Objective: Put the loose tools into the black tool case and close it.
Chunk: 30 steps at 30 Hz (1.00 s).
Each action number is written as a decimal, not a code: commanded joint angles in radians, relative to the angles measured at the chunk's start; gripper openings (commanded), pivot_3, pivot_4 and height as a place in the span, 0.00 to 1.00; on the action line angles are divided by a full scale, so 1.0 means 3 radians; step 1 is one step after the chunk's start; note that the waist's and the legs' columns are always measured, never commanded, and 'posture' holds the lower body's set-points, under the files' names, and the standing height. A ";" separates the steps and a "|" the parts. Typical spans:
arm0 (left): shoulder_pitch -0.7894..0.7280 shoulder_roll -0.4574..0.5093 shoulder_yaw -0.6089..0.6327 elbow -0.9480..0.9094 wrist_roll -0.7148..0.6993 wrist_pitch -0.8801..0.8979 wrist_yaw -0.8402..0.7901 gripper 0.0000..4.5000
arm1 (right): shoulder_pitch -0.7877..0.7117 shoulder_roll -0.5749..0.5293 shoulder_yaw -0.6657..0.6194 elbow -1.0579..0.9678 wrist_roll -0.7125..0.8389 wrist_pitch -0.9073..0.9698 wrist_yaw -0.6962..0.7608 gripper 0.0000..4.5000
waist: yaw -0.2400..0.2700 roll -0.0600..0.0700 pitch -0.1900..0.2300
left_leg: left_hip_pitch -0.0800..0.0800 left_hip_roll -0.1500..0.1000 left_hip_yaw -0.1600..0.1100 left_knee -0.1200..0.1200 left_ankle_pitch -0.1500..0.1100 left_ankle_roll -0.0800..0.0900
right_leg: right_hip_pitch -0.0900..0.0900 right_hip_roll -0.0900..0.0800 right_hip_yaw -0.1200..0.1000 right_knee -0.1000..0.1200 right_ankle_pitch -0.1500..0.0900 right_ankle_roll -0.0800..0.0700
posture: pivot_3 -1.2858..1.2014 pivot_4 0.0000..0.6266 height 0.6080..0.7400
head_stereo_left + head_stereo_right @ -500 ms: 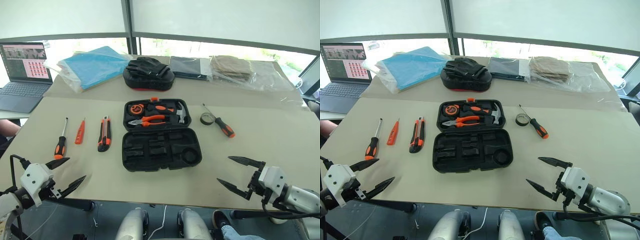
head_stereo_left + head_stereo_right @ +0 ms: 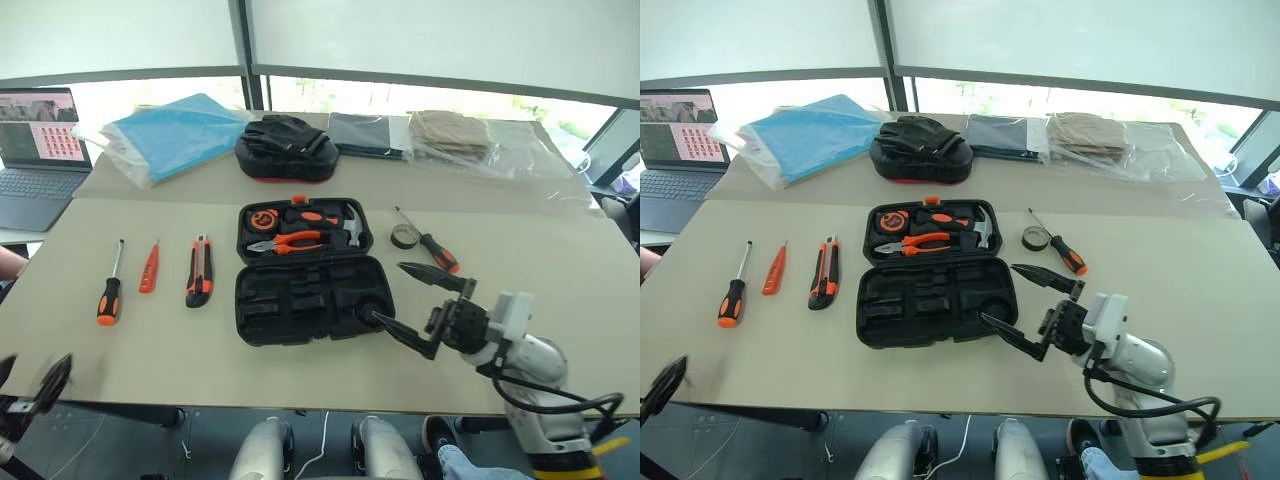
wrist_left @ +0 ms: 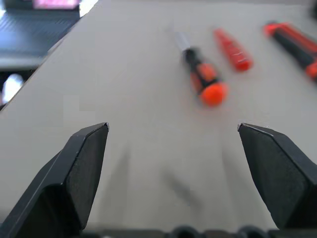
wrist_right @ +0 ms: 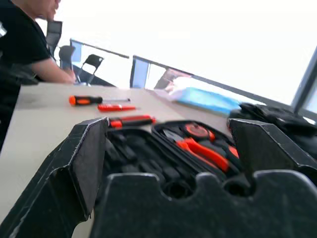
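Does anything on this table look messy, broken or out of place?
Nothing looks broken or spilled. The black tool case lies open with half its slots bare, and five tools are still out on the table: two screwdrivers and a knife on its left, a tape roll and screwdriver on its right.

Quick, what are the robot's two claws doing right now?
Left gripper: open, holding nothing.
Right gripper: open, holding nothing, beside the black tool case.

place: office | cues: laptop (image 2: 35, 150), office chairs (image 4: 89, 64), window wall, long table (image 2: 560, 260)
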 commanded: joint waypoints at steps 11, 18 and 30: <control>-0.1008 0.1492 -0.0105 -0.0386 -0.1348 0.2440 0.1195 1.00 | -0.0006 -0.0117 0.0067 -0.0174 0.0216 0.0092 0.0293 1.00 | 0.0037 -0.0046 -0.0029 | 0.0016 0.0014 0.0010 0.0001 -0.0005 -0.0044 | 0.0006 0.0004 -0.0005 0.0011 -0.0016 -0.0009 | 0.52 0.24 1.00; -0.2255 0.1660 -0.1174 0.0442 -0.0641 0.2640 0.1512 1.00 | -0.0031 -0.0093 0.0068 -0.0111 0.0138 0.0061 0.0285 1.00 | -0.0001 -0.0048 -0.0030 | 0.0015 0.0022 0.0026 0.0000 0.0009 -0.0034 | 0.0004 0.0035 0.0008 0.0021 0.0007 -0.0023 | 0.52 0.24 1.00; -0.2737 0.1513 -0.1505 0.1002 -0.0030 0.2667 0.1296 0.32 | 0.0091 -0.0085 0.0017 -0.0153 0.0067 0.0031 0.0188 1.00 | -0.0005 -0.0047 -0.0030 | 0.0013 0.0029 0.0022 -0.0006 -0.0001 -0.0064 | -0.0003 0.0029 0.0007 0.0024 0.0007 -0.0034 | 0.52 0.24 1.00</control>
